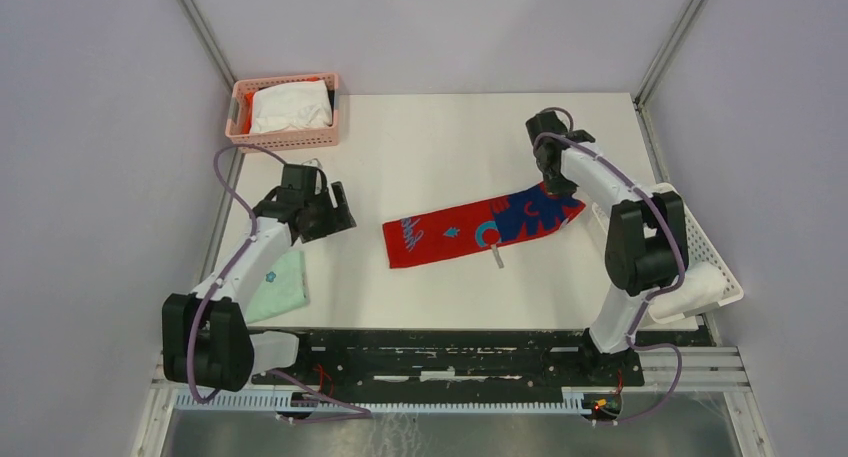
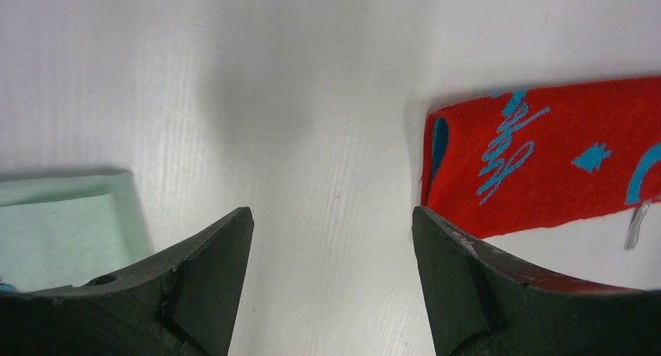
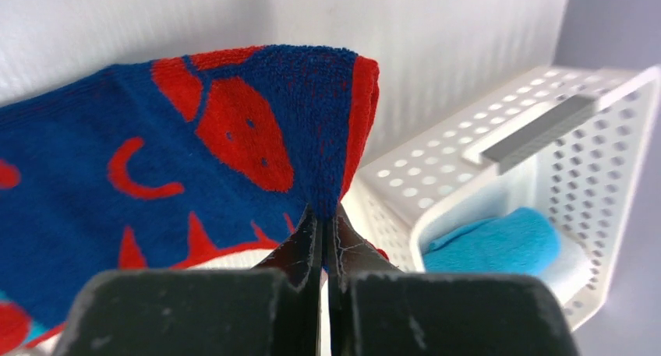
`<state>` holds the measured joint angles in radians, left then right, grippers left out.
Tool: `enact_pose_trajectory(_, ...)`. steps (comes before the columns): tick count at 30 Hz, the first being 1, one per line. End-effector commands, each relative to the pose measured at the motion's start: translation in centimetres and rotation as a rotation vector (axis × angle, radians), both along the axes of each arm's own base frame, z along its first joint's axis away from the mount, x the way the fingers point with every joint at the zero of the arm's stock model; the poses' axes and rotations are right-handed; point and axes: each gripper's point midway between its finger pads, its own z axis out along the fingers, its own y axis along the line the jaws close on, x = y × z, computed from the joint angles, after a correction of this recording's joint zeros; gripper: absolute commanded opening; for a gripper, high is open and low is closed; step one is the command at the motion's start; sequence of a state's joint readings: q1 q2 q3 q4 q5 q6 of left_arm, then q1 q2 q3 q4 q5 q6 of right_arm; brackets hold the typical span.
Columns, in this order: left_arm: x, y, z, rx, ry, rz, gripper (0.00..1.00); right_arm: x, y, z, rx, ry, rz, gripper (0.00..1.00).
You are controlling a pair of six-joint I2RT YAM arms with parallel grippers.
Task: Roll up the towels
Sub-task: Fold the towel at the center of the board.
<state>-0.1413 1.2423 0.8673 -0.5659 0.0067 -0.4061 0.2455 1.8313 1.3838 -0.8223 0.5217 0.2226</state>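
The red towel (image 1: 450, 234) with dark-blue blotches lies stretched flat across the middle of the table. My right gripper (image 1: 553, 189) is at its far right, blue-patterned end. In the right wrist view the right gripper (image 3: 322, 213) is shut on that end of the red towel (image 3: 234, 130), which stands pinched up above the jaws. My left gripper (image 1: 340, 207) hovers open to the left of the towel; the left wrist view shows the left gripper (image 2: 331, 216) with only bare table between its fingers and the red towel's (image 2: 546, 161) left end just right of it. A white towel (image 1: 290, 107) lies in the pink basket (image 1: 238, 127). A turquoise towel (image 3: 495, 243) sits in the white basket (image 3: 468, 149).
A pale mint-green folded cloth (image 1: 278, 285) lies near the left arm, its corner showing as the mint cloth (image 2: 62, 223) by the left finger. The white perforated basket (image 1: 715, 252) stands at the table's right edge, close to the right arm. Grey walls enclose the table.
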Motion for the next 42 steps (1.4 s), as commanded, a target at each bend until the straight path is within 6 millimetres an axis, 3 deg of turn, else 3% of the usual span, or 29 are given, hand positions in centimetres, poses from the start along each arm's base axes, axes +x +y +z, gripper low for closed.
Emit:
enact_pose_trajectory(1, -0.1, -5.0, -0.9, -0.219, 0.033, -0.090, 0.81, 1.2, 1.0, 6.4, -0.049, -0.105, 0.120, 0.00)
enact_pose_trajectory(6, -0.1, -8.7, -2.2, -0.350, 0.062, -0.116, 0.80, 0.0, 9.3, 7.2, 0.130, -0.114, 0.323, 0.00)
enact_pose_trajectory(10, -0.1, -10.9, -3.3, -0.373, 0.077, -0.137, 0.77, -1.9, 15.9, 6.4, 0.276, -0.074, 0.430, 0.00)
enact_pose_trajectory(16, -0.2, -12.1, -6.4, -0.373, 0.125, -0.114, 0.61, -3.9, 24.6, 5.5, 0.363, -0.040, 0.557, 0.00)
enact_pose_trajectory(22, -1.2, -12.4, -8.9, -0.342, 0.189, -0.120, 0.40, -5.8, 30.9, 4.0, 0.352, -0.013, 0.650, 0.00)
enact_pose_trajectory(30, -1.8, -12.7, -9.8, -0.320, 0.207, -0.131, 0.30, -7.9, 36.2, 3.3, 0.401, 0.007, 0.718, 0.00)
enact_pose_trajectory(37, -2.1, -12.7, -9.8, -0.311, 0.205, -0.137, 0.26, -7.3, 37.9, 2.4, 0.435, -0.003, 0.695, 0.02)
enact_pose_trajectory(42, -2.0, -12.5, -9.7, -0.301, 0.199, -0.128, 0.26, -7.7, 38.2, -0.4, 0.423, 0.054, 0.698, 0.06)
